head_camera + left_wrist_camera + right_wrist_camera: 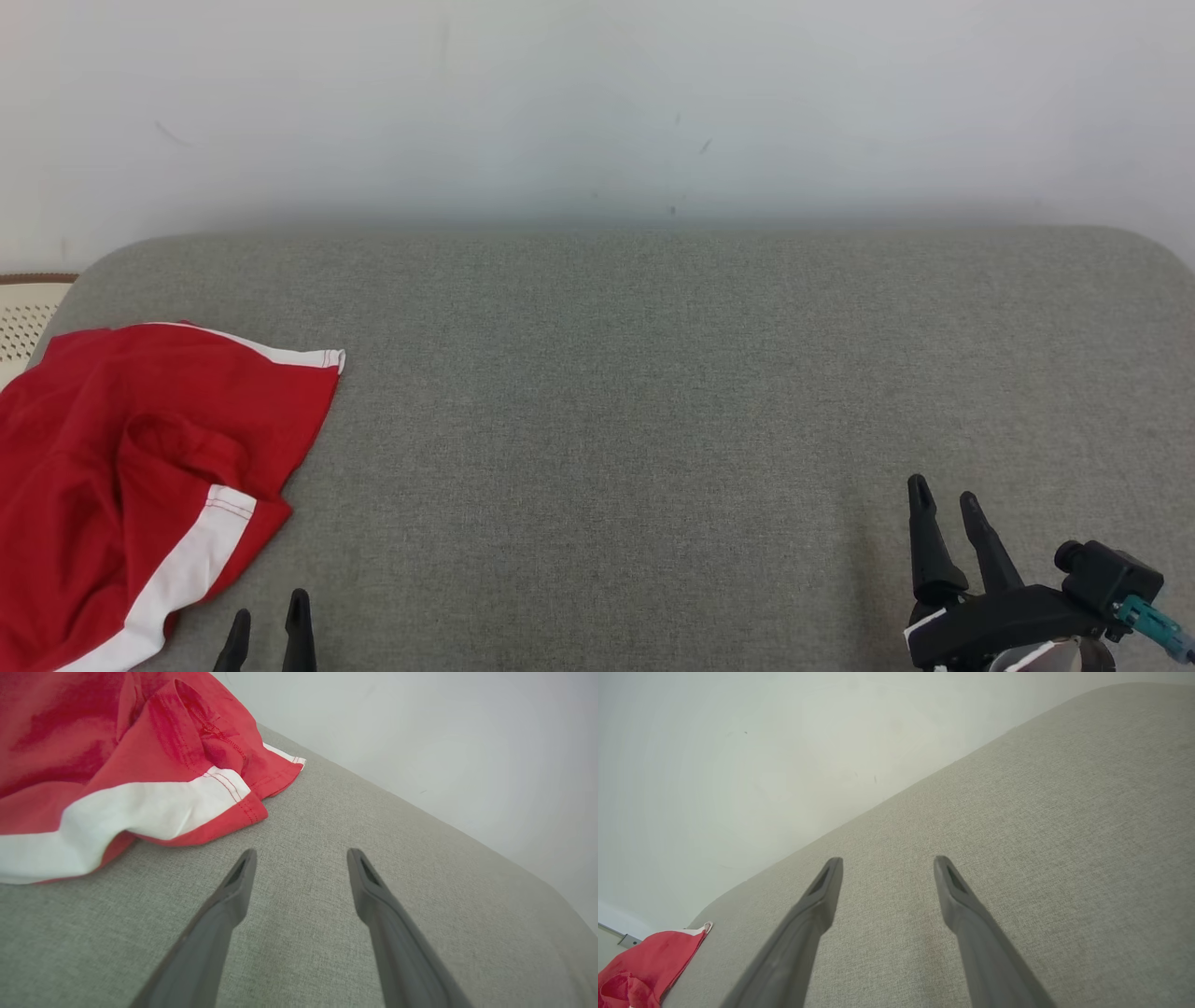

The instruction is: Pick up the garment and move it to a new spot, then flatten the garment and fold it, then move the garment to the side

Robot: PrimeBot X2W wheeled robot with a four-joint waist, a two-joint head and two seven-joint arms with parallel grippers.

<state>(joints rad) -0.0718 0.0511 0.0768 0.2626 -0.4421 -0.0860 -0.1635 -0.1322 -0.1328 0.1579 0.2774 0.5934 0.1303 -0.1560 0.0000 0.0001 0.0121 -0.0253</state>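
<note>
Nearest, left gripper (270, 605) over the surface (653, 420), jaws stood open, empty, garment (112, 448) lay crumpled just beside it at the surface's left edge, right gripper (944, 489) well apart, jaws open too.

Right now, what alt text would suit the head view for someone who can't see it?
A crumpled red garment with white stripes lies at the left of a grey fabric surface against a pale wall. The robot's left fingers rise at the bottom just beside it, not touching, and its right fingers stand open and empty at the lower right.
</note>
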